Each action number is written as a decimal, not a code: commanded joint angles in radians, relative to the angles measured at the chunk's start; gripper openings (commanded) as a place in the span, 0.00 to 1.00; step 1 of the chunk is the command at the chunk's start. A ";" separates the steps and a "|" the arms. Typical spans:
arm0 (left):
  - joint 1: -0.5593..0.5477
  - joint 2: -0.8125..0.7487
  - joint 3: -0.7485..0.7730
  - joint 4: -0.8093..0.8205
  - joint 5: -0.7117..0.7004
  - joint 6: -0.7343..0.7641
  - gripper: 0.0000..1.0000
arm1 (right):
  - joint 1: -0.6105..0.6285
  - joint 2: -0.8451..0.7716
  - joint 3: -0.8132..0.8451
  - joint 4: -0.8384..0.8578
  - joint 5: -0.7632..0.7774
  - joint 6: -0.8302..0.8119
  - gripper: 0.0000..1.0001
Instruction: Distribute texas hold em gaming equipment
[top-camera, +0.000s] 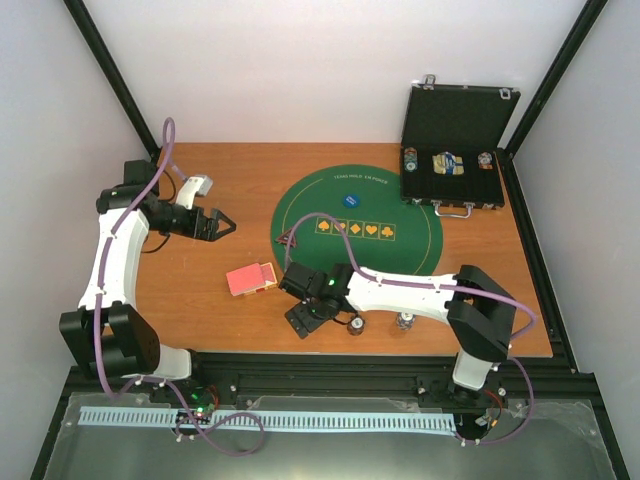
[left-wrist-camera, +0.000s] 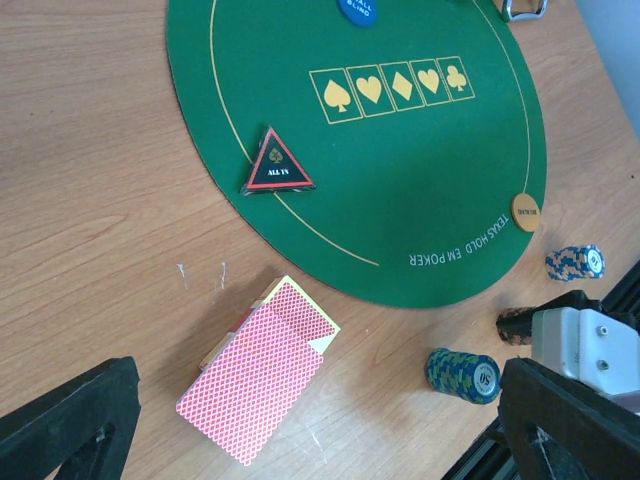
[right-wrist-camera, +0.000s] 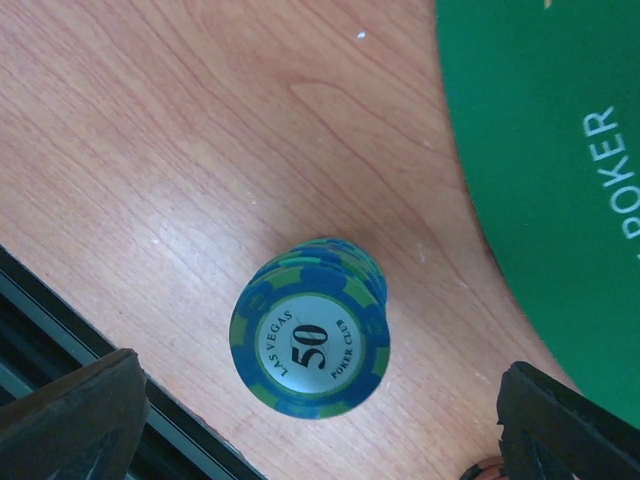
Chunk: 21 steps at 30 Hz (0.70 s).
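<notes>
Blue chips (right-wrist-camera: 310, 342) marked fifty stand in a small stack on the wooden surface (right-wrist-camera: 150, 120), right between the right fingers (right-wrist-camera: 570, 425) — these are wide open and touch nothing. Left fingers (left-wrist-camera: 65, 425) are wide open too, with nothing in them, up over the red cards (left-wrist-camera: 262, 375) that lie beside the green mat (left-wrist-camera: 420, 150). I think the stack is the worry — it sits close to the front edge, so one bump from a finger could tip it and send chips rolling off.
</notes>
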 joint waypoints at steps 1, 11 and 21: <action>0.005 -0.010 0.017 0.013 -0.002 -0.014 1.00 | 0.004 0.030 0.020 0.017 -0.038 -0.011 0.93; 0.004 -0.011 0.019 0.014 -0.005 -0.013 1.00 | 0.005 0.067 0.028 0.030 -0.035 -0.006 0.78; 0.005 -0.016 0.037 0.000 0.008 -0.004 1.00 | 0.005 0.101 0.036 0.049 -0.041 -0.006 0.66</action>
